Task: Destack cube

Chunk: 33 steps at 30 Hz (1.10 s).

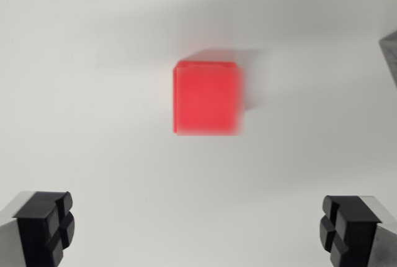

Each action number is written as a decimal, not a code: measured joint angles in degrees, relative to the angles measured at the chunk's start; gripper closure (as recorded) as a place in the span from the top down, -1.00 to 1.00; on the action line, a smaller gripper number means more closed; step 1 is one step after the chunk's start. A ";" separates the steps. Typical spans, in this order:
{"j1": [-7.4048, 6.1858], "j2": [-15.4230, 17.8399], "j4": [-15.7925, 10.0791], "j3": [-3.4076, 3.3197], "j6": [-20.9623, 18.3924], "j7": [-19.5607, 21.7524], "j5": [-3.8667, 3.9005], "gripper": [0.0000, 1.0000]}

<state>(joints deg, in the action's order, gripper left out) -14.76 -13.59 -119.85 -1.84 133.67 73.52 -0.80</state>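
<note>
From above, the red cube [206,97] sits near the middle of a plain white table [93,93], a little above centre in the wrist view, and there is open room on every side of it. Its outline is smeared, most of all along the right and lower edges, so I cannot tell whether there is one block here or one sitting on another. The top face looks flat, smooth and evenly coloured, with squared corners and a soft grey shadow spilling toward the upper right. The gripper [198,230] hangs with its jaws spread wide, empty, one finger [46,226] in the lower left corner and the other at the lower right, both well apart from the cube. The pads are black and matte, cut with cross-shaped grooves, mounted on pale grey metal bodies. At the wrist view's right edge a dark grey angular object [391,53] pokes in; what it is I cannot tell.
</note>
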 joint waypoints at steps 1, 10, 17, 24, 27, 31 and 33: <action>0.00 0.40 0.15 0.00 -0.56 0.02 0.01 1.00; 0.00 3.31 1.85 0.00 -5.20 0.14 0.13 1.00; 0.00 4.92 3.23 0.00 -8.17 0.21 0.20 1.00; 0.00 6.26 4.68 0.00 -10.97 0.26 0.24 1.00; 0.00 6.63 5.27 0.00 -11.97 0.27 0.25 1.00; 0.00 7.00 5.85 0.00 -12.85 0.28 0.26 1.00; 0.00 7.13 5.97 0.00 -13.13 0.28 0.26 1.00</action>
<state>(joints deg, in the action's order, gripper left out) -14.76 -6.46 -113.88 -1.84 120.54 73.80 -0.53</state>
